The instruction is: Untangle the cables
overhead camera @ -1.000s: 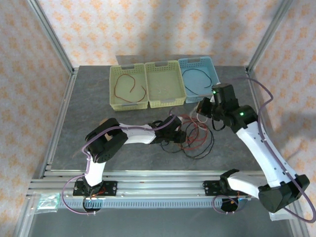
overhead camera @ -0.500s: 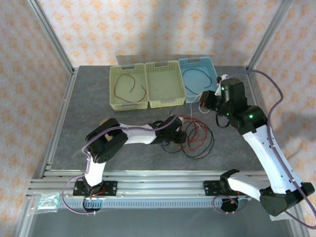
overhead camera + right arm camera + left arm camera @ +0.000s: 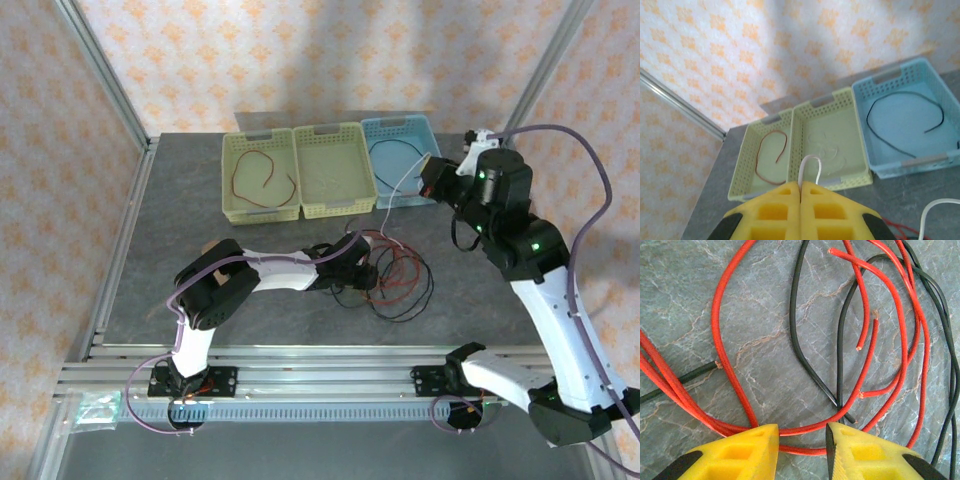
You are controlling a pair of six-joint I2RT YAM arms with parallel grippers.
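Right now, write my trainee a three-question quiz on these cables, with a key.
1. True or false: the blue basket is empty.
2. The right jaws are shut on which cable? A red, B white, C black.
3. The left jaws stand open. What colour are the cables passing between them?
Key: 1 false, it holds a black cable; 2 B, the white cable; 3 red cables.

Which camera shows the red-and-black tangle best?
Left wrist: the tangle shows close up, each red and black crossing readable, ahead of the open left gripper. Top external shows it whole but small. Right wrist catches a red sliver of it at the lower edge.
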